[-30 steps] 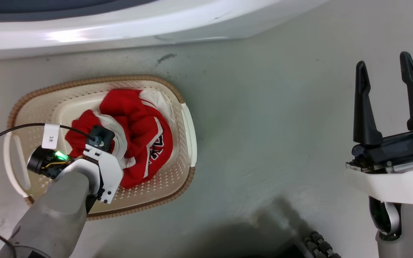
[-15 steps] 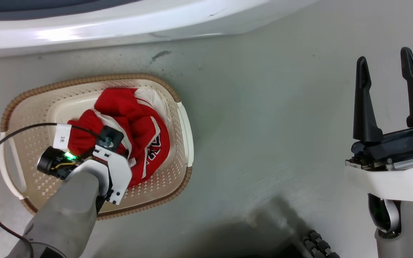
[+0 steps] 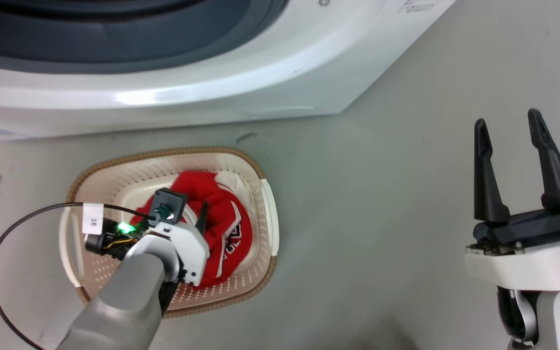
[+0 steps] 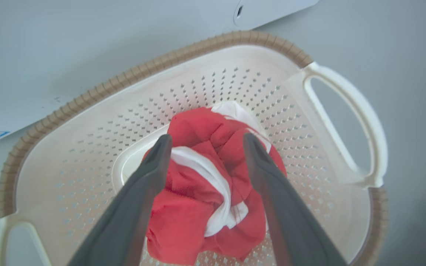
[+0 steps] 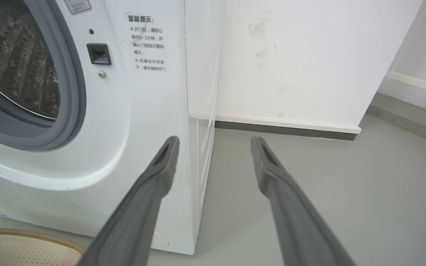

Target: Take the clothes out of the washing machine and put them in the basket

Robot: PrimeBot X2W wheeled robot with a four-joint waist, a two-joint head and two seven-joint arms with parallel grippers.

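The clothes [image 3: 224,228], a red-and-white bundle, lie inside the basket [image 3: 163,153]. The basket sits on the floor [image 3: 382,209] at 8 o'clock in the head view, just in front of the washing machine [image 3: 241,92] at 12 o'clock. The left gripper [image 4: 205,137] hangs over the bundle, its fingers [image 4: 150,173] spread and released on either side of the cloth. At 4 o'clock the right gripper [image 3: 506,121] hovers above the floor, fingers apart and released.
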